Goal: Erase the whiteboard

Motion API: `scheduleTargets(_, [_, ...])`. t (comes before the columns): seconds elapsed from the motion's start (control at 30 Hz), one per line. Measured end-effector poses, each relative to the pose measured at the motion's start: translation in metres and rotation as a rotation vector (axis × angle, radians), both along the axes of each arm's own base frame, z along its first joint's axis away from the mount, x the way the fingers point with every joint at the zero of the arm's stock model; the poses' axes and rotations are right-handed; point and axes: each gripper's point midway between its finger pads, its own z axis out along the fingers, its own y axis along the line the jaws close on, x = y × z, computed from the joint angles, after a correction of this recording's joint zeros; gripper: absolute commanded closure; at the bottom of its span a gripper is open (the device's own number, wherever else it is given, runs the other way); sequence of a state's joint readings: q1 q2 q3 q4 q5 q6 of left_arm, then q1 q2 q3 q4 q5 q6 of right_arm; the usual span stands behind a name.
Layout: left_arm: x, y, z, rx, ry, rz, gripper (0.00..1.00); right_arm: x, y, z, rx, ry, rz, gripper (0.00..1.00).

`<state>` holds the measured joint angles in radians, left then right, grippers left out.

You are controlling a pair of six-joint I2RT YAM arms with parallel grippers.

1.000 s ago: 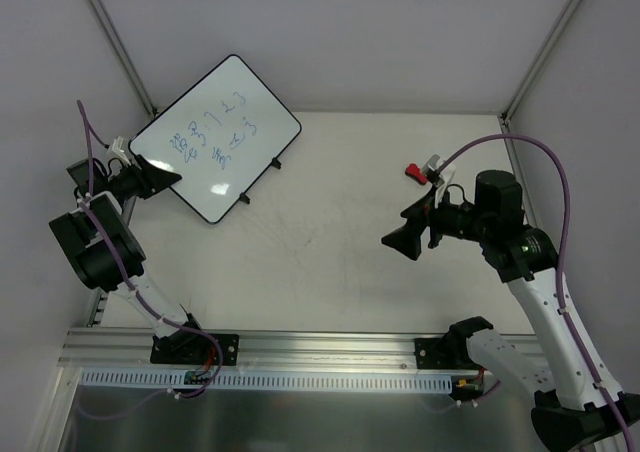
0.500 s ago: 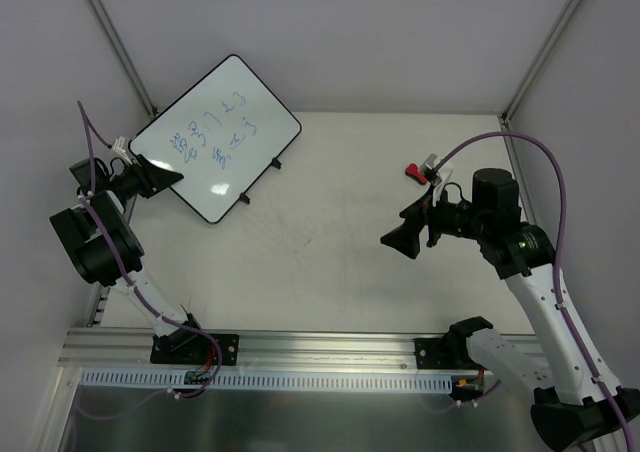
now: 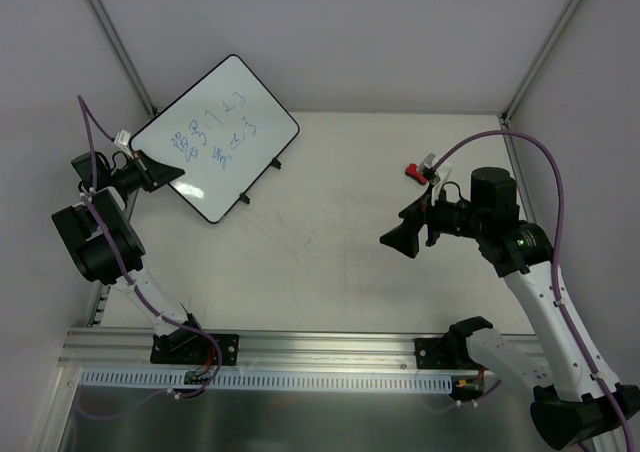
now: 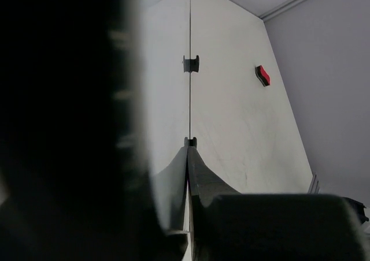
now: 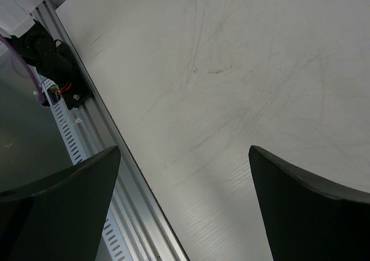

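The whiteboard (image 3: 215, 132) stands tilted at the far left of the table, with blue scribbles on its face. My left gripper (image 3: 163, 175) is shut on its near-left edge. In the left wrist view the whiteboard (image 4: 190, 99) shows edge-on as a thin dark line that runs into my left gripper (image 4: 188, 148), whose jaws pinch it. My right gripper (image 3: 400, 240) hangs open over the table's right half and holds nothing. In the right wrist view my right gripper (image 5: 185, 151) has only bare tabletop between its fingers.
A small red eraser (image 3: 411, 171) lies at the right, just beyond my right gripper, and the eraser (image 4: 263, 75) also shows in the left wrist view. The board's black stand feet (image 3: 277, 163) rest on the table. An aluminium rail (image 3: 300, 347) runs along the near edge.
My left gripper has shut on the whiteboard's edge, and the board has barely moved. The right arm has barely moved.
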<state>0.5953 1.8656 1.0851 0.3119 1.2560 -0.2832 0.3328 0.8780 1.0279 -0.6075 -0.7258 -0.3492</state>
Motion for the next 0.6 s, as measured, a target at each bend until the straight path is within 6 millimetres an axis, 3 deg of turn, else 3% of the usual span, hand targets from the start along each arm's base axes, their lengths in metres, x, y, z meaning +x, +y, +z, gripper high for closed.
scheduleTargets(0.37, [0.000, -0.003, 0.007, -0.038, -0.028, 0.006, 1.00, -0.002, 0.002, 0.001, 0.008, 0.003, 0.014, 0.01])
scheduleTargets(0.6, [0.009, 0.001, 0.028, -0.084, -0.074, 0.062, 1.00, -0.002, 0.001, 0.001, 0.007, -0.001, 0.015, 0.01])
